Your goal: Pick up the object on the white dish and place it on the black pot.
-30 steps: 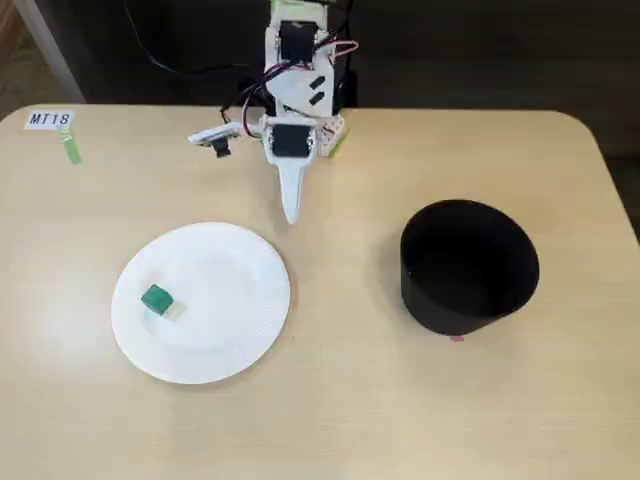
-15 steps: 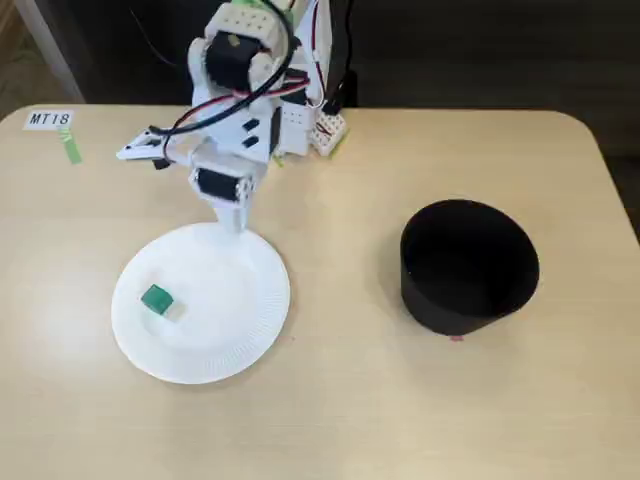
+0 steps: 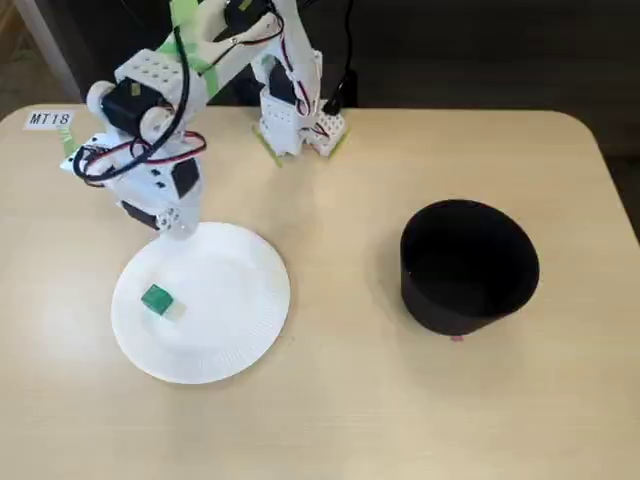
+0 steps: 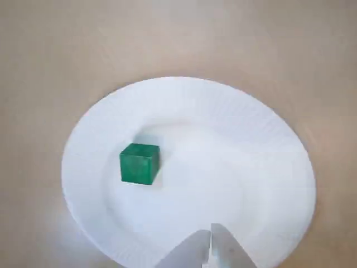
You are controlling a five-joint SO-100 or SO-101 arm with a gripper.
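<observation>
On the white dish (image 4: pixel 245 145) the green cube (image 4: pixel 139 163) sits untouched at nine o'clock — my gripper (image 4: pixel 211 245) hovers pinched together, empty; grasp and black pot (image 3: pixel 468 265) remain.

The cube (image 4: pixel 139 163) is a deep, even green. It sits on a plain white paper dish (image 3: pixel 235 330) with fine ribbing round the rim. The pot (image 3: pixel 468 265) is matt black inside and out. The table (image 3: pixel 330 420) is pale beige. The arm (image 3: pixel 150 150) is white — red and black wires, green tape strips.
</observation>
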